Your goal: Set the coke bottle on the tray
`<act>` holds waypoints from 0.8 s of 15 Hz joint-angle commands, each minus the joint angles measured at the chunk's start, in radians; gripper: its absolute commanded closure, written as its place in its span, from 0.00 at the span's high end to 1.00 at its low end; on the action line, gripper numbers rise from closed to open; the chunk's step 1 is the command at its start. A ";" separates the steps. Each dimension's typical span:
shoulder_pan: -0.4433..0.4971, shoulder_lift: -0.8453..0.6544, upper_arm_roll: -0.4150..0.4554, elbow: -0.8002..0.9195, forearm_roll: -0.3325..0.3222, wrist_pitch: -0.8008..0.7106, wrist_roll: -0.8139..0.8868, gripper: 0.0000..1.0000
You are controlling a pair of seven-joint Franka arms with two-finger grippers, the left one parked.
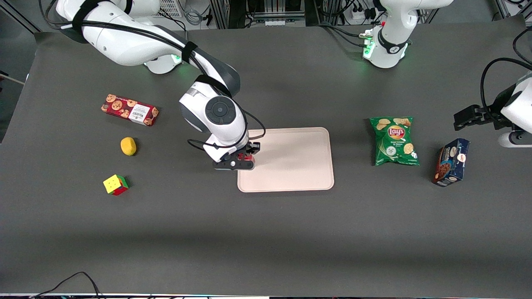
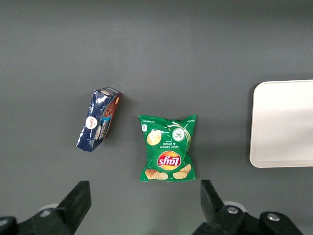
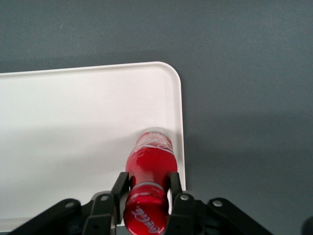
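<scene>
The coke bottle [image 3: 149, 156], red with white script on its cap, stands upright with its base on the tray [image 3: 73, 122], just inside the rim near a rounded corner. My right gripper [image 3: 147, 183] is opening around the bottle's neck, one finger on each side. In the front view the gripper [image 1: 245, 160] hangs over the pale beige tray [image 1: 295, 166] at the edge toward the working arm's end. Only a bit of the red bottle [image 1: 249, 158] shows under the hand there.
A red cookie box [image 1: 129, 109], a yellow fruit [image 1: 128, 146] and a multicoloured cube [image 1: 116, 185] lie toward the working arm's end. A green Lay's bag [image 1: 394, 141] and a dark blue box [image 1: 451, 162] lie toward the parked arm's end.
</scene>
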 commanded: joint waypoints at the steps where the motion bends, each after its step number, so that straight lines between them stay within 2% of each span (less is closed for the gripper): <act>1: 0.008 0.004 0.001 0.010 -0.030 0.015 0.061 0.81; 2: 0.008 0.004 0.001 0.007 -0.045 0.026 0.070 1.00; 6: -0.039 -0.026 0.009 0.001 -0.039 0.024 0.063 1.00; 8: -0.103 -0.090 0.018 -0.028 -0.024 0.015 0.053 1.00; 10: -0.200 -0.150 0.046 -0.051 0.045 0.006 0.023 1.00; 12: -0.304 -0.218 0.075 -0.088 0.076 -0.014 -0.104 1.00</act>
